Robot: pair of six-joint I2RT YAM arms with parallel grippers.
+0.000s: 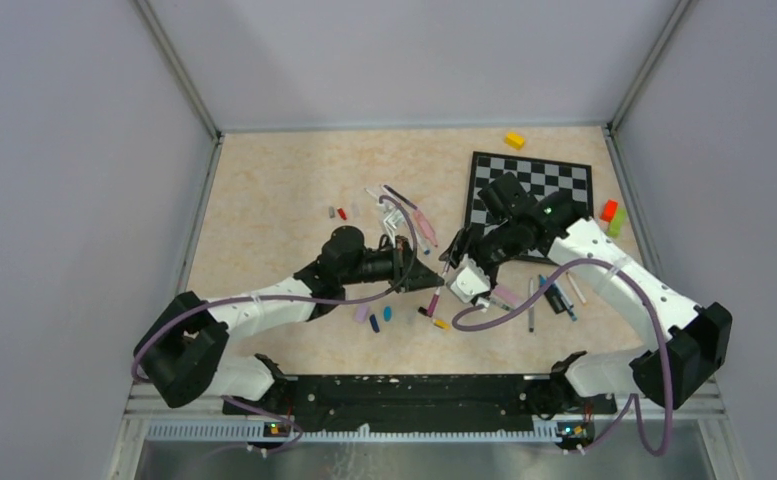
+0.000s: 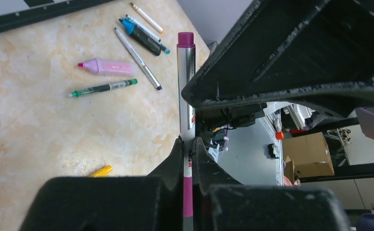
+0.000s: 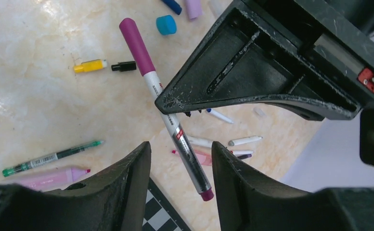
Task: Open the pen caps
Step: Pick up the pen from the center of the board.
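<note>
Pen caps (image 1: 374, 318) lying loose on the beige table (image 1: 264, 180): lilac, navy and blue close together, just beside the left arm. Magenta cap (image 3: 136, 45) seated on a silver pen (image 3: 185, 149) held between the two arms. Left claw (image 2: 188, 151) clamped tight on the pen's barrel. Right claw (image 3: 180, 163) parted, one finger either side of the pen's tail end, a gap showing on each side. Yellow cap (image 3: 89, 66) and black cap (image 3: 123, 66) end to end on the table near the capped end. Pink highlighter (image 2: 105, 66), green pen (image 2: 103, 88) and chessboard (image 1: 534, 180) further right.
</note>
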